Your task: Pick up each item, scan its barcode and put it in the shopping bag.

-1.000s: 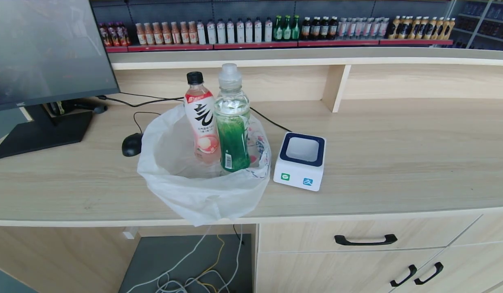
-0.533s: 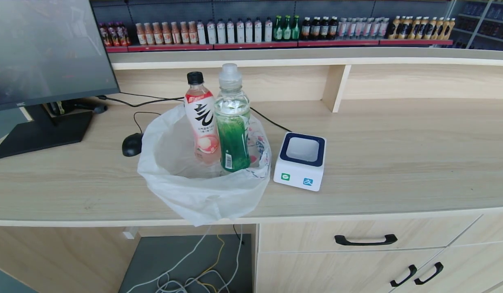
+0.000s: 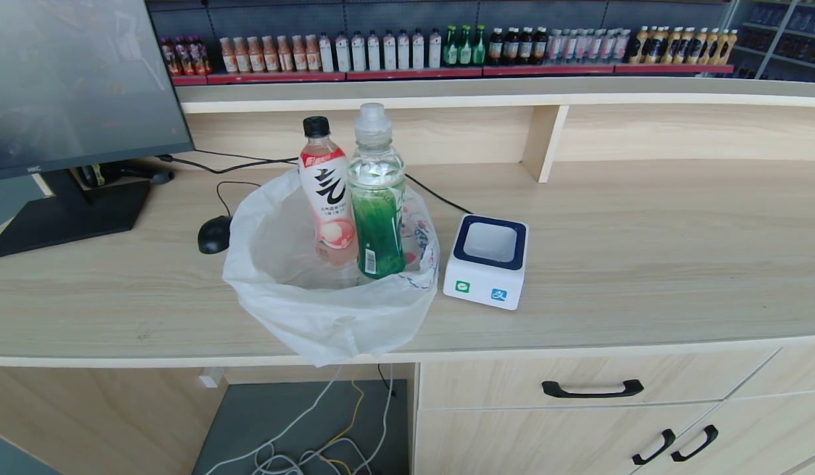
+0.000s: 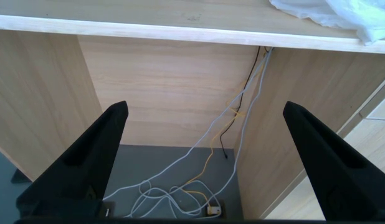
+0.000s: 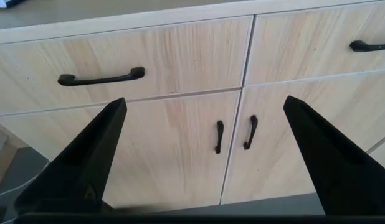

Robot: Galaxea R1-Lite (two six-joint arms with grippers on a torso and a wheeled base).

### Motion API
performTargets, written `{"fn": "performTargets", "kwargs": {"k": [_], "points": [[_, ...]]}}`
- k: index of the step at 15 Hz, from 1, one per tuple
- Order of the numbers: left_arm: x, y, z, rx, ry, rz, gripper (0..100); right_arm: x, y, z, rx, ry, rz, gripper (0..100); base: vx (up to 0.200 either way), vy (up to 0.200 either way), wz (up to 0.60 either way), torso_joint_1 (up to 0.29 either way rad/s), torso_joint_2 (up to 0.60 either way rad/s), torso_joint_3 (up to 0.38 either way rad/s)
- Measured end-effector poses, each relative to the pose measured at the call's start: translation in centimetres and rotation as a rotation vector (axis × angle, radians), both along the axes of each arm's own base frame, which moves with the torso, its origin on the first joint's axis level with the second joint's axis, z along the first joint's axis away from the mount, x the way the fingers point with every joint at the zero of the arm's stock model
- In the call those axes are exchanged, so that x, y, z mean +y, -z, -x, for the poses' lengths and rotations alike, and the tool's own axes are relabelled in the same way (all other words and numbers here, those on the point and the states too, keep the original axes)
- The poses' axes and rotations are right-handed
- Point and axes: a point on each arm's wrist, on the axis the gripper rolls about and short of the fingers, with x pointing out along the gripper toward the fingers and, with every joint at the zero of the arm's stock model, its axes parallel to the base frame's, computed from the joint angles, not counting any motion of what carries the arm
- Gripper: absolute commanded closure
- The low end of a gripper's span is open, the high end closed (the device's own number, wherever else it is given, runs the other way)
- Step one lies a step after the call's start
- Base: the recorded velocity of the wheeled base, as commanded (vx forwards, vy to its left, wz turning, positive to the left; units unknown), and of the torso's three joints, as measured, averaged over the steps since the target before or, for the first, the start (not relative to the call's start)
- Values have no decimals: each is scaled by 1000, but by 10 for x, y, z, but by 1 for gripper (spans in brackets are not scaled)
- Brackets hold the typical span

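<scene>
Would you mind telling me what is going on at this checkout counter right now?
Nothing is being handled right now. A pink-labelled bottle and a green-labelled bottle stand upright, side by side, in the shopping bag on the counter, the scanner beside it on the robot's right. The left gripper, open and empty, faces the cables under the counter; the right gripper, also open and empty, faces the drawers.

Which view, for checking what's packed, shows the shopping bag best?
Head view: the whole shopping bag, open on the counter, two bottles inside. Left wrist view catches one edge; right wrist view faces drawers.
</scene>
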Motion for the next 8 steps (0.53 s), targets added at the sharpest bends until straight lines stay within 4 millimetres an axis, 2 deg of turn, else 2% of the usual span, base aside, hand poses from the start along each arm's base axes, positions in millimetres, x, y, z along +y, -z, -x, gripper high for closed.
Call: {"fn": "performTargets", "kwargs": {"k": [2,6,8], "points": [[0,0,0,0,0,0,0,0,0,0,-4,-8,11,0,0,0,0,0,0,0],[0,0,0,0,0,1,0,1,1,0,-3,-55,-19,0,-200,0,0,1,2,5],[0,0,0,0,0,0,0,2,3,0,16,-82,-1,0,0,0,0,0,0,0]]}}
